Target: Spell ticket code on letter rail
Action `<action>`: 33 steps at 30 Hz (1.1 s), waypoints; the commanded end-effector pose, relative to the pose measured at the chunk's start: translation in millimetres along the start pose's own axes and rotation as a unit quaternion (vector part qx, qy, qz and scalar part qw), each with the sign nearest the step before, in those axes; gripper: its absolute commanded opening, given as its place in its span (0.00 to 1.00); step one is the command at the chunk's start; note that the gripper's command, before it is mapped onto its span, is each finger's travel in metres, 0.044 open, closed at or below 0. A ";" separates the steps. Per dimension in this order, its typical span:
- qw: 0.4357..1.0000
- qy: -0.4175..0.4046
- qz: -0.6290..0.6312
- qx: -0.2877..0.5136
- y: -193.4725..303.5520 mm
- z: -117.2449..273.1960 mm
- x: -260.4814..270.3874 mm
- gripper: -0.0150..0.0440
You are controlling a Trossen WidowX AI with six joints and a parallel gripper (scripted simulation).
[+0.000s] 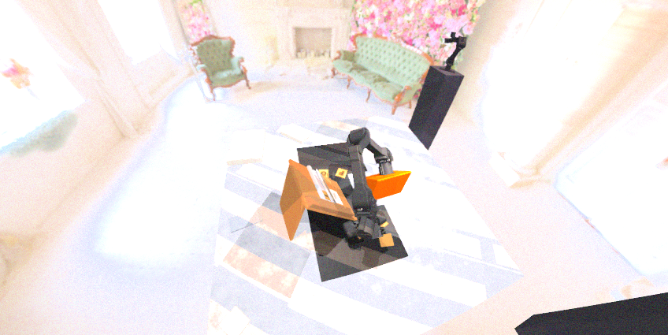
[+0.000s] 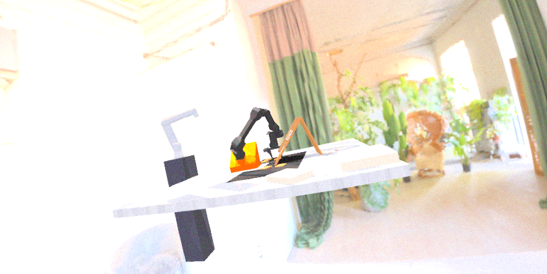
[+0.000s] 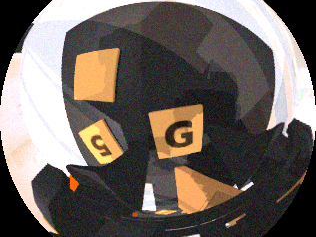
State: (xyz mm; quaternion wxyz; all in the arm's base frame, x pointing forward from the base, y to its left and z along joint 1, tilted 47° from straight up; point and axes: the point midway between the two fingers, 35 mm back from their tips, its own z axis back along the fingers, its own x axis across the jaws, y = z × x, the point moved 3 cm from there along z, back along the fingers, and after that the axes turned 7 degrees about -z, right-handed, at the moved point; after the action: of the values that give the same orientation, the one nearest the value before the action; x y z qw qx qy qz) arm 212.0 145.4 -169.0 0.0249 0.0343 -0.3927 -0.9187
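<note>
My gripper (image 1: 368, 239) (image 2: 270, 153) (image 3: 178, 134) is open and empty, low over the mat, its fingers on either side of a G tile (image 3: 159, 126). Left of that tile in the wrist view lies a turned tile (image 3: 101, 142) whose character is not clear, and behind it a blank-faced tile (image 3: 97, 76) (image 1: 386, 240). Two more tiles, one (image 1: 324, 173) near the board and another (image 1: 341, 173) beside it, lie at the mat's far end. The orange-brown board (image 1: 292, 201) (image 2: 309, 136) (image 3: 189, 189) stands like a tent. Its rail and ticket are too small to read.
The black mat (image 1: 334, 264) (image 2: 245, 175) lies under the tiles. An orange box (image 1: 391, 186) (image 2: 245, 164) stands at the arm's base, near the board. Pale slabs, one (image 2: 369, 160) larger than the other (image 2: 289, 176), lie near the counter's edge.
</note>
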 end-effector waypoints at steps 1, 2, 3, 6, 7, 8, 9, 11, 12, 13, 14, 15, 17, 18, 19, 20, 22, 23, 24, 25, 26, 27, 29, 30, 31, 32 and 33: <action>1.000 0.001 0.002 0.001 0.4 -1.0 -0.1 0.83; 1.000 0.001 0.002 0.001 0.4 -1.0 -0.1 0.83; 1.000 0.001 0.002 0.001 0.4 -1.0 -0.1 0.83; 1.000 0.001 0.002 0.001 0.3 -1.0 -0.1 0.81; 1.000 0.001 0.002 0.001 0.3 -1.0 -0.1 0.80; 1.000 0.001 0.002 0.001 0.3 -1.0 -0.1 0.79; 1.000 0.001 0.002 0.001 0.3 -1.0 -0.1 0.77; 1.000 0.001 0.002 0.001 0.3 -1.0 -0.1 0.75; 1.000 0.001 0.002 0.001 0.3 -1.0 -0.1 0.74; 1.000 0.001 0.002 0.001 0.3 -1.0 -0.1 0.73; 1.000 0.001 0.002 0.001 0.3 -1.0 -0.1 0.72; 1.000 0.001 0.002 0.001 0.3 -1.0 -0.1 0.71; 1.000 0.001 0.002 0.001 0.3 -1.0 -0.1 0.68; 1.000 0.001 0.002 0.001 0.3 -1.0 0.4 0.67; 1.000 0.001 0.002 0.001 0.3 -1.0 0.4 0.66; 1.000 0.001 0.002 0.001 0.3 -1.0 0.4 0.65; 1.000 0.001 0.002 0.001 0.3 1.5 0.4 0.56; 1.000 0.001 0.002 0.001 0.2 2.8 0.4 0.52; 1.000 0.001 0.002 0.001 0.1 3.1 0.3 0.47; 1.000 0.001 0.002 0.001 0.2 3.6 0.3 0.43; 1.000 0.001 0.002 0.001 0.4 4.3 0.3 0.38; 1.000 0.001 0.002 0.001 0.5 4.9 0.2 0.34; 1.000 0.001 0.002 0.001 0.6 6.2 0.0 0.25; 1.000 0.001 0.002 0.001 0.7 6.9 -0.1 0.25; 1.000 0.001 0.002 0.001 0.8 7.5 -0.2 0.25; 1.000 0.001 0.002 0.001 0.8 8.2 -0.3 0.25; 1.000 0.001 0.002 0.001 0.9 8.8 -0.3 0.25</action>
State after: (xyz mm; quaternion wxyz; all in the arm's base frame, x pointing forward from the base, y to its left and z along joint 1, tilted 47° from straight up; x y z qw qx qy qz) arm 211.9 149.1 -164.1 0.0291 0.0348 -0.3940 -0.9180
